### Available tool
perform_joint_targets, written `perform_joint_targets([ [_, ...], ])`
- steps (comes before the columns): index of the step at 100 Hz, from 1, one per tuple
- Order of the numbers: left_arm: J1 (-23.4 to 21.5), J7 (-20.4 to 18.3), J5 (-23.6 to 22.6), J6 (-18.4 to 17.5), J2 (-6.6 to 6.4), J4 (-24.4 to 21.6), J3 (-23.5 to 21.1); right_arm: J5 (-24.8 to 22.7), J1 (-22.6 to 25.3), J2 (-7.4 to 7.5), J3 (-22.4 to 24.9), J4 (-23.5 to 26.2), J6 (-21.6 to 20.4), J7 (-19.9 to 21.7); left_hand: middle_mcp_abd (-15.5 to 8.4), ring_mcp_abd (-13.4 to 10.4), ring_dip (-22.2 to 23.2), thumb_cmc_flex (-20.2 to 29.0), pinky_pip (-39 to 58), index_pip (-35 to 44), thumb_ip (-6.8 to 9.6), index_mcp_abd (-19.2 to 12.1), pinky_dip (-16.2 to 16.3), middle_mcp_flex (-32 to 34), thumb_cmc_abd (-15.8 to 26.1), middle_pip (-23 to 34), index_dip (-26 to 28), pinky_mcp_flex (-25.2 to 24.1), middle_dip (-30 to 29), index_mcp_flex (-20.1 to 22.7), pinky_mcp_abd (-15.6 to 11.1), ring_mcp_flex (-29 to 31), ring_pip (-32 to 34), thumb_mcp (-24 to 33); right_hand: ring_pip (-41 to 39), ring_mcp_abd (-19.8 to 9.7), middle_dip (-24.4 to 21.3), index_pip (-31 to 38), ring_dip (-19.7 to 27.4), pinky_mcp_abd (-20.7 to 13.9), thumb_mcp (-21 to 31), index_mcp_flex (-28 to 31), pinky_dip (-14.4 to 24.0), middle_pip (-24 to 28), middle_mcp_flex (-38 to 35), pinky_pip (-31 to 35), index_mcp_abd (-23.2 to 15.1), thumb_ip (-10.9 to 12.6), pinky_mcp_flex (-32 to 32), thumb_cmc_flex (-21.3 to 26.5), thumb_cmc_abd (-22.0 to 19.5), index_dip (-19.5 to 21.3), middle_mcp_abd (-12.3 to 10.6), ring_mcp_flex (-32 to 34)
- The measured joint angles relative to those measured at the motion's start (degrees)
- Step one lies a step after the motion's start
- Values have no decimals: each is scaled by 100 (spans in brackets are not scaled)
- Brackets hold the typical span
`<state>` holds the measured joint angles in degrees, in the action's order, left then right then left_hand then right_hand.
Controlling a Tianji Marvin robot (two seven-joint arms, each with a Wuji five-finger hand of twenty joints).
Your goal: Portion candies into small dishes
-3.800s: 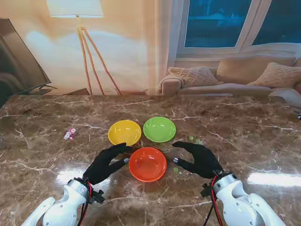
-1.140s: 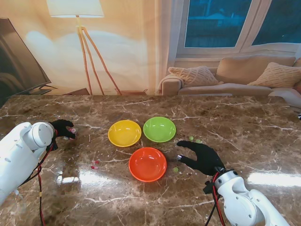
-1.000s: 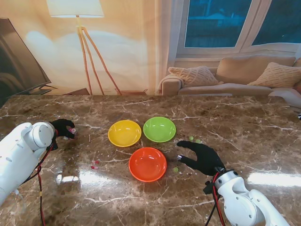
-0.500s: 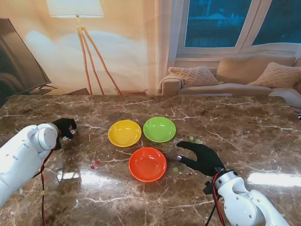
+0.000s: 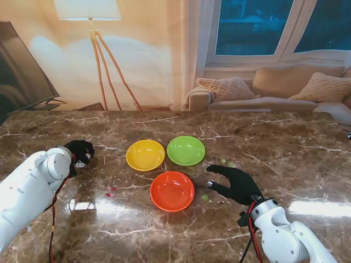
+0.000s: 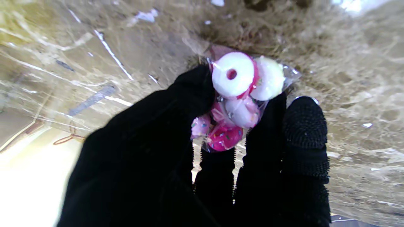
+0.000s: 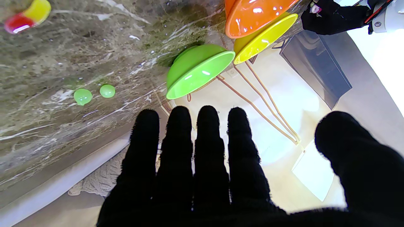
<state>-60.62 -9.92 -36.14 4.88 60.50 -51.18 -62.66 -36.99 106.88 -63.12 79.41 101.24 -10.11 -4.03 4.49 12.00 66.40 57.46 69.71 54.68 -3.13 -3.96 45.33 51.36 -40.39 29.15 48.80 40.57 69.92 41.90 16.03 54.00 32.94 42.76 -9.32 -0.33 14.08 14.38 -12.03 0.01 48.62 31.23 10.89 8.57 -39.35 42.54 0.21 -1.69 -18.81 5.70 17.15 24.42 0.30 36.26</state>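
Brown marble made up the big table [image 5: 274,142], and everything sat on it. 3 small dishes stood close together in the middle: an orange dish [image 5: 172,190] nearest to me, a yellow dish [image 5: 145,154] behind it on the left, and a green dish [image 5: 186,150] behind it on the right. All 3 looked empty.

On the right, the right hand [image 5: 235,183] hovered by the orange dish with its fingers spread flat and nothing in it. On the left, well apart from the dishes, the left hand [image 5: 80,152] was curled tight. The left wrist view showed its fingers [image 6: 301,132] pinching a clear packet of candies [image 6: 241,101], with white rings and pink sweets inside.

Smaller bits lay loose on the table. 2 green candies [image 5: 226,163] sat just right of the green dish, 1 more green candy [image 5: 204,197] lay beside the orange dish, and 2 red candies [image 5: 111,191] lay left of the orange dish.

I think the step was carrying the packet to a dish. To do it well, the left hand should keep its pinch firm, lift the packet clear of the table, cross slowly, and let go only when it is right over a dish, low enough that nothing bounces out.
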Motion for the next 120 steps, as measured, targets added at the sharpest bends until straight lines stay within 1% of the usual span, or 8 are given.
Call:
perform_joint_targets([
  [6, -122, -46, -57, 59, 3, -187, -124, 0, 4, -1, 4, 0, 0, -6, 0, 0, -3, 3, 0, -1, 0, 0, 0, 50, -1, -244, -9, 19, -224, 28, 5, 12, -3, 59, -4, 0, 2, 0, -2, 0, 0, 0, 1, 0, -1, 0, 0, 0, 0, 0, 0, 0, 0, 0],
  [12, -262, -136, -115, 106, 3, -425, -276, 0, 9, -2, 11, -1, -3, -8, 0, 0, -5, 4, 0, -1, 0, -1, -2, 57, -2, -285, -10, 32, -373, 76, 7, 13, -8, 83, -32, 1, 6, 0, -3, 0, 2, 0, 5, 0, -2, 0, 0, 0, -2, 2, 1, 0, 0, 0],
  [35, -573, -384, -162, 21, -14, -1230, -645, -3, 45, -6, 63, 1, -13, -10, 0, 28, -5, 59, -10, -1, -8, -2, -16, 58, -2, -304, -11, 7, -409, 81, 40, 13, -79, 105, -57, 3, 58, 0, -66, 1, 16, 0, 72, 7, -58, 74, 0, 0, -73, 15, 1, 0, 1, 114],
  [55, -753, -308, -67, 111, -7, -1995, -774, 0, 48, -11, 73, 2, -29, -69, 0, 39, -3, 61, -19, -1, -8, -3, -17, 58, -2, -328, -11, -52, -409, 81, 50, 4, -81, 106, -58, 3, 60, 0, -66, 1, 18, 0, 73, 7, -58, 75, 0, 0, -74, 15, 1, 0, 1, 114],
  [71, -809, -13, 170, 116, 47, -2407, -652, 29, 48, -23, 81, -19, -32, -123, 0, 61, 0, 120, -21, -1, -14, -3, -17, 58, -2, -364, -11, -96, -409, 82, 65, -1, -143, 106, -58, 3, 60, 0, -66, 1, 19, 0, 74, 7, -58, 75, 0, 0, -74, 15, 1, 0, 1, 114],
  [86, -696, 300, 271, 65, 99, -2457, -193, 32, 49, -27, 101, -37, -38, -127, 0, 67, 5, 124, -24, -1, -14, -2, -17, 57, 12, -367, -11, -153, -358, 82, 68, -11, -148, 106, -58, 3, 60, 0, -66, 1, 20, 0, 74, 7, -58, 75, 0, 0, -74, 16, 1, 0, 1, 114],
  [99, -526, 628, 583, 18, 216, -2345, 237, 23, 60, -30, 127, -51, -55, -140, 0, 70, 7, 129, -69, -1, -15, -2, -17, 54, 62, -375, -12, -208, -355, 82, 69, -69, -150, 106, -58, 3, 60, 0, -66, 2, 20, 0, 74, 7, -58, 75, 0, 0, -74, 16, 1, 0, 1, 114],
  [120, -87, 684, 889, -108, 425, -1850, 840, 42, 86, -34, 170, -72, -55, -151, 42, 103, 8, 187, -83, -58, -68, 5, -16, 37, 125, -437, -59, -255, -355, 82, 77, -130, -157, 107, -58, 3, 60, 0, -66, 2, 20, 0, 75, 7, -58, 75, 0, 0, -74, 17, 1, 0, 2, 114],
])
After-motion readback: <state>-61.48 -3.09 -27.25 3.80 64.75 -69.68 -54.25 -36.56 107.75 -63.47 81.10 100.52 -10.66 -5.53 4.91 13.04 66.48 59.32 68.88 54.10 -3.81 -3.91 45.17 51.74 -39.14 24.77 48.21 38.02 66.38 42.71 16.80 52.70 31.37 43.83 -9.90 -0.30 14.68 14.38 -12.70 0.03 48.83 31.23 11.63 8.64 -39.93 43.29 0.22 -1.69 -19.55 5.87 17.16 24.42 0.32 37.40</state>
